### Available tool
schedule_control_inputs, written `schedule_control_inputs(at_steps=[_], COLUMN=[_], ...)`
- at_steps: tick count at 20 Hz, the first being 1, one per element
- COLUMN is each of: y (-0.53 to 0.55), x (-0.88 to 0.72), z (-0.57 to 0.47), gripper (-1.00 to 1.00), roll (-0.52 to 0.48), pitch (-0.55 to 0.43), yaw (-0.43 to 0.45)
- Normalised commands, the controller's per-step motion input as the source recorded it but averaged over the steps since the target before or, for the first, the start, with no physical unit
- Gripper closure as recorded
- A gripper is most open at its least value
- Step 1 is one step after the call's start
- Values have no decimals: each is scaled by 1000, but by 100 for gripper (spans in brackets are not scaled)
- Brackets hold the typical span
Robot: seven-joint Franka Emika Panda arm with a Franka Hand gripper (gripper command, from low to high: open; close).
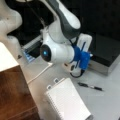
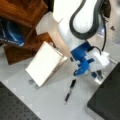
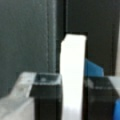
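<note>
Five items, listed by size.

1. Table: pale grey surface carrying everything below; a dark slab sits raised at a front view's right.
2. Wooden furniture: brown panels at a front view's upper left, beside the notepad.
3. Notepad: white, spiral-bound, lying flat and closed with two metal clips at one end; also seen in a front view. Untouched, well apart from the gripper.
4. Gripper: blue-bodied, at the arm's end above the table, near the dark slab's edge in both front views. In the wrist view the fingers stand close on either side of a white block, which rises upright between them; they appear closed on it. The block shows white above the blue mount, so it is judged gripped and lifted clear of the table; no set-down is visible yet.
5. Pen: dark, slim, lying on the table near the notepad, below the gripper.

Writing: no readable label or brand anywhere.
</note>
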Motion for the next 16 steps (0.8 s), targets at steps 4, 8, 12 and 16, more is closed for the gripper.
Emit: schedule_control_inputs(at_steps=[4, 8, 12, 16], y=[76, 178, 315, 433], x=[342, 343, 400, 457], z=[416, 445, 522, 607], gripper=[100, 100, 100, 100], roll=[-70, -70, -116, -125], pitch=[58, 62, 100, 97], yaw=[33, 20, 1, 7])
